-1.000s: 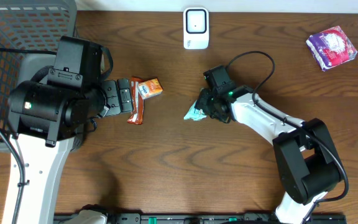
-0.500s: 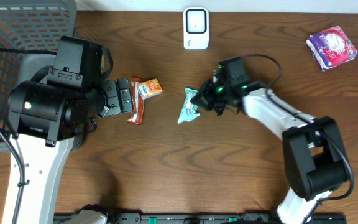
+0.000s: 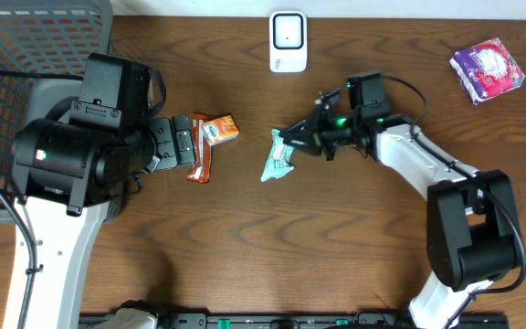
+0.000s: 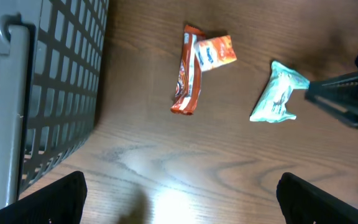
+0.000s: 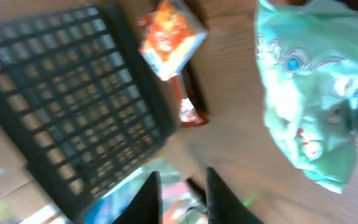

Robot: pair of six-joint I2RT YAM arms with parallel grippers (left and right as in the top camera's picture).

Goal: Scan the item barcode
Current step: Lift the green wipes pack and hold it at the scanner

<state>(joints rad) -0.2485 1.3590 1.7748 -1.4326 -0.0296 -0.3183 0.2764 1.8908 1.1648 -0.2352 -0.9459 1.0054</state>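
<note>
**A:** From overhead, where are we?

**B:** I'd say at the pick-up. The teal packet [image 3: 278, 157] lies flat on the table [image 3: 245, 247], mid-table. The right gripper [image 3: 292, 139] reaches in from the right, its tip at the packet's upper end. The scanner [image 3: 288, 41] stands at the far edge, well apart.

**A:** So what next?

**B:** A sure pinch, a lift, then a carry up to the scanner with the barcode side facing it. I can't see a barcode from here. The path looks free: the orange pack [image 3: 219, 130] and red bar [image 3: 201, 163] lie to the left by the left gripper [image 3: 183, 142]. The purple packet [image 3: 487, 68] sits in the far right corner.

**A:** And the left wrist view?

**B:** The left gripper [image 4: 180, 180] is spread wide, with nothing between its fingers. The basket [image 4: 55, 74] fills the left side. The dark right gripper [image 4: 309, 92] narrows to a point against the teal packet's [image 4: 277, 93] upper right corner.

**A:** Is it pinching?

**B:** The right wrist view is blurred. The right gripper [image 5: 184, 193] shows a narrow gap between its fingers. The teal packet [image 5: 306, 106] looms up and to the right of them. I cannot tell whether it has hold of the packet.
</note>
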